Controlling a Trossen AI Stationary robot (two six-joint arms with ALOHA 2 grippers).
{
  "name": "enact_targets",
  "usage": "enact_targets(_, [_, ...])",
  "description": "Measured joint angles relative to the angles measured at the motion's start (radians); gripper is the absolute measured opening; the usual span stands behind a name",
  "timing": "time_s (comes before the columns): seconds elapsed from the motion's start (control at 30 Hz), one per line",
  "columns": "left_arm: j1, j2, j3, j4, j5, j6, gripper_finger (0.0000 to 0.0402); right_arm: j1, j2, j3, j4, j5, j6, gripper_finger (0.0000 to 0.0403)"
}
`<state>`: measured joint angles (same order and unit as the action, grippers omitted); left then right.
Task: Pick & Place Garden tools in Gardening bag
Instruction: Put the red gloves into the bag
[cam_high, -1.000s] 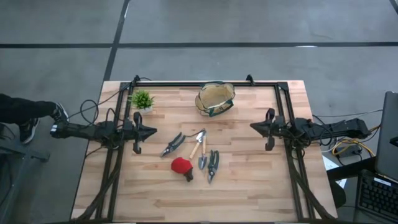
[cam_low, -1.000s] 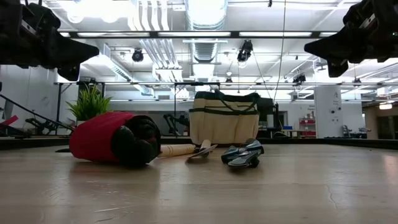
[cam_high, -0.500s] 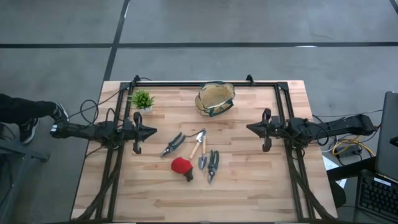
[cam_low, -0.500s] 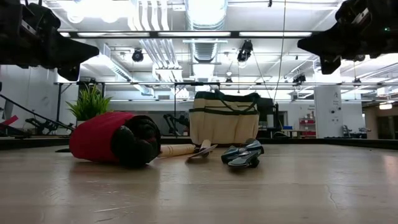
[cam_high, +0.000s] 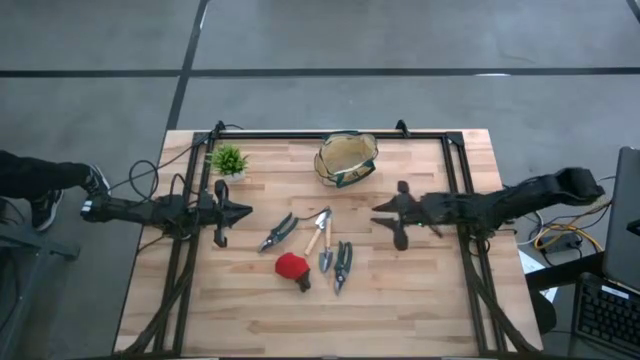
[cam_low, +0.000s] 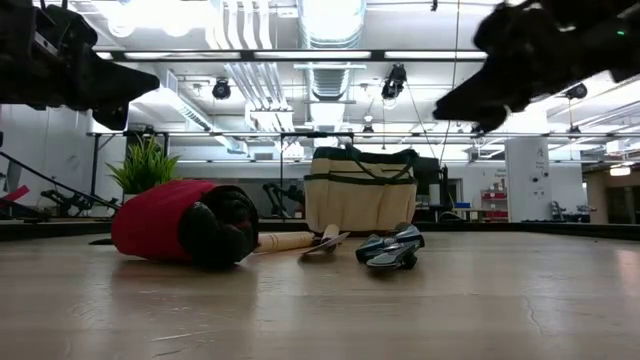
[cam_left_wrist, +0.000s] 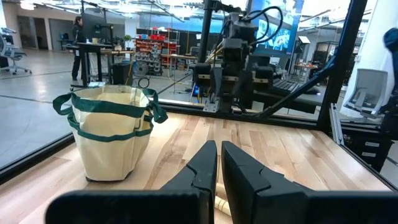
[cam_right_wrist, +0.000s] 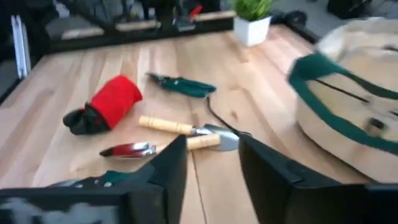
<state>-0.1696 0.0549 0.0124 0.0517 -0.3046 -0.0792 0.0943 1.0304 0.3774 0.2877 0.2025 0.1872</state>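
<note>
1. R claw (cam_high: 385, 217) over tabletop (cam_high: 420, 300), fingers apart, empty, just right of tools.
2. L claw (cam_high: 240, 212) pinched closed, empty, at left side.
3. Two trowels, 2 pruners (cam_high: 277, 231) (cam_high: 342, 265), red-headed piece (cam_high: 293, 268) lie mid-tabletop.
4. Bag (cam_high: 346, 158) upright at far edge.

- A small green potted plant (cam_high: 229, 161) in a white pot stands on the wooden table (cam_high: 400, 300) near its far left corner.
- A black metal frame (cam_high: 300, 134) runs along the table's far edge and down both sides.
- Cables (cam_high: 150, 175) trail over the table's left edge.
- A person's dark trouser leg shows at the left.
- A person (cam_left_wrist: 79, 38) stands at a distant desk.
</note>
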Motion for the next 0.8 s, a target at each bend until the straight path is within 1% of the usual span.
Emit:
enact_targets(0.13, [0.000, 0.000, 0.000, 0.000, 0.000, 0.000, 0.0030, 0.020, 0.169, 0.114, 0.015, -0.002, -0.011, 0.0195])
enact_targets(0.27, [0.000, 0.000, 0.000, 0.000, 0.000, 0.000, 0.0030, 0.055, 0.340, 0.238, 0.030, -0.014, -0.024, 0.0223])
enact_targets(0.5, [0.000, 0.000, 0.000, 0.000, 0.000, 0.000, 0.0030, 0.104, 0.606, 0.467, 0.045, -0.055, -0.032, 0.0247])
enact_targets(0.8, [0.000, 0.000, 0.000, 0.000, 0.000, 0.000, 0.0030, 0.118, 0.861, 0.707, 0.019, -0.055, -0.042, 0.0264])
